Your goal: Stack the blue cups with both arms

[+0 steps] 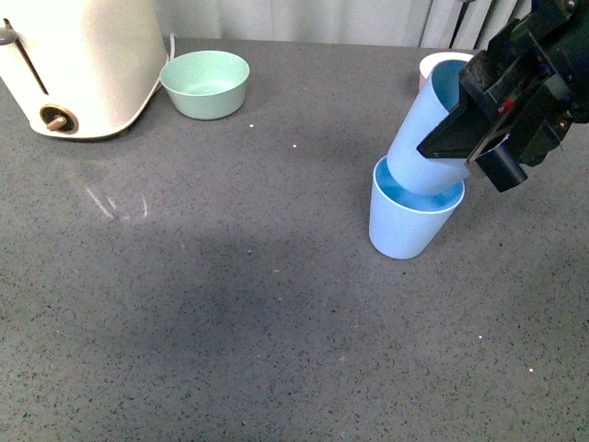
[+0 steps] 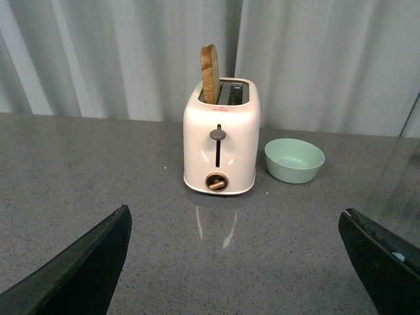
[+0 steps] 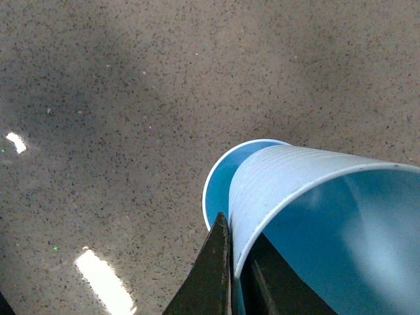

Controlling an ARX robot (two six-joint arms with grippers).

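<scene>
Blue cups meet at the right side of the grey table point(image 1: 230, 304): the lower cup point(image 1: 405, 226) stands upright, and the upper cup point(image 1: 428, 138) leans into its mouth, base just inside the rim. My right end effector point(image 1: 465, 129) pinches the upper cup by its rim, one finger inside, which is why it hangs tilted. I judge it needs straightening to seat fully. My left end effector point(image 2: 243, 262) hangs wide and empty, facing the toaster point(image 2: 221, 141).
</scene>
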